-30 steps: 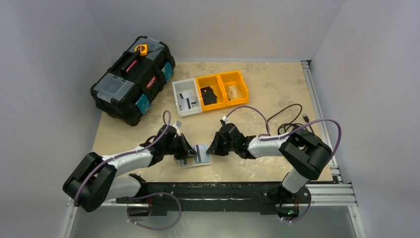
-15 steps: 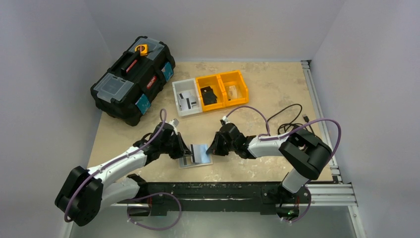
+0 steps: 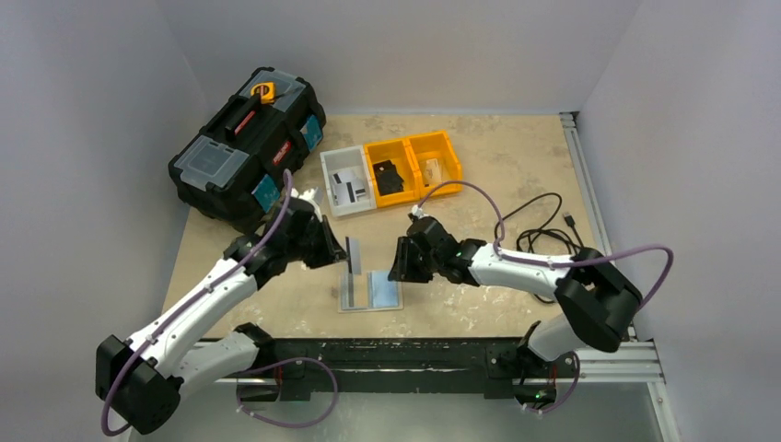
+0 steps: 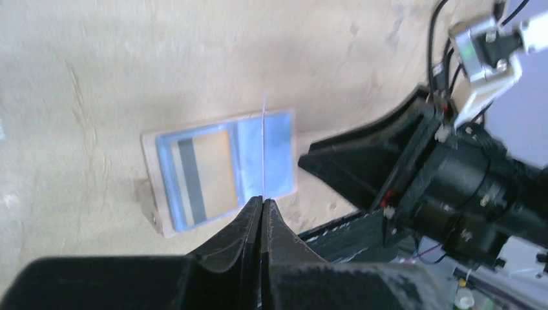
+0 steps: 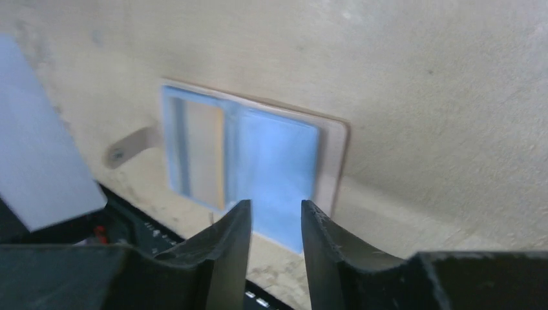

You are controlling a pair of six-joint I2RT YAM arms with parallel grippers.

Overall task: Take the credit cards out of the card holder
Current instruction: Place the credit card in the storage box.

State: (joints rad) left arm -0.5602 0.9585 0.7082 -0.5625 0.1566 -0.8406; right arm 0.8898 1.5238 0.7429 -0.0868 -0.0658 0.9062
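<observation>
Tan card holder (image 3: 370, 291) with bluish windows, a striped card (image 4: 213, 171) inside, lies flat by the table (image 3: 516, 157) near edge. Left gripper (image 3: 343, 250) pinches a pale credit card (image 3: 353, 253) upright above it; right gripper (image 3: 398, 264) alongside, jaws slightly parted.

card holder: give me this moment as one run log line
card holder: lying open flat, striped card in one pocket | left gripper: shut on credit card, held above holder | right gripper: open, by holder's right edge
</observation>
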